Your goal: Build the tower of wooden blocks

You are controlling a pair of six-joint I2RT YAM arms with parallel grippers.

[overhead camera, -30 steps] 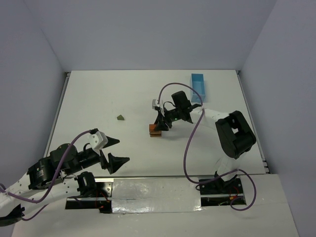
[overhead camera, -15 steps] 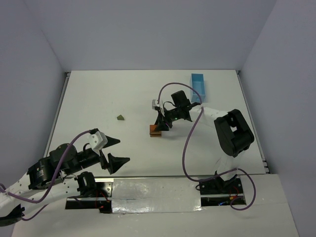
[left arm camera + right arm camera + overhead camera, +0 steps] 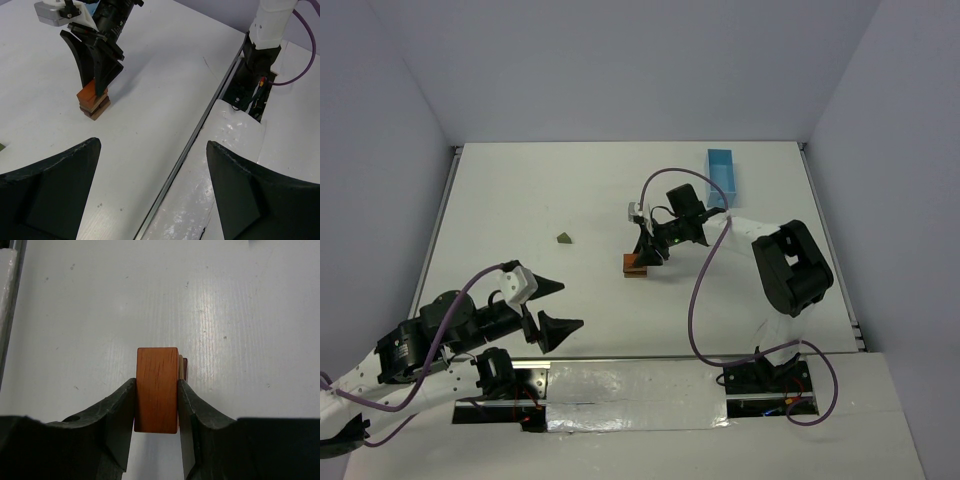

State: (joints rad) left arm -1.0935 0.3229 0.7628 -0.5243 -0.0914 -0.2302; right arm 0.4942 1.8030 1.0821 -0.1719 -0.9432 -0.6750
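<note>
Wood block tower [image 3: 636, 265] stands in the middle of the bench [image 3: 520, 190], light, stiff and easy to topple, I judge; your right hand [image 3: 157, 395] is clamped on the flat sides of its top orange block [image 3: 157, 370], and your left hand [image 3: 152, 145] stands wide apart.

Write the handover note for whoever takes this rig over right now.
Left pincer: open, empty, near its base.
Right pincer: shut on the orange block, held on top of the brown stack mid-table.
Green triangle: lying alone to the stack's left.
Blue tray: far right.
Done: brown blocks stacked, orange block set on them.
Left: release the orange block, then probably top with the triangle.
</note>
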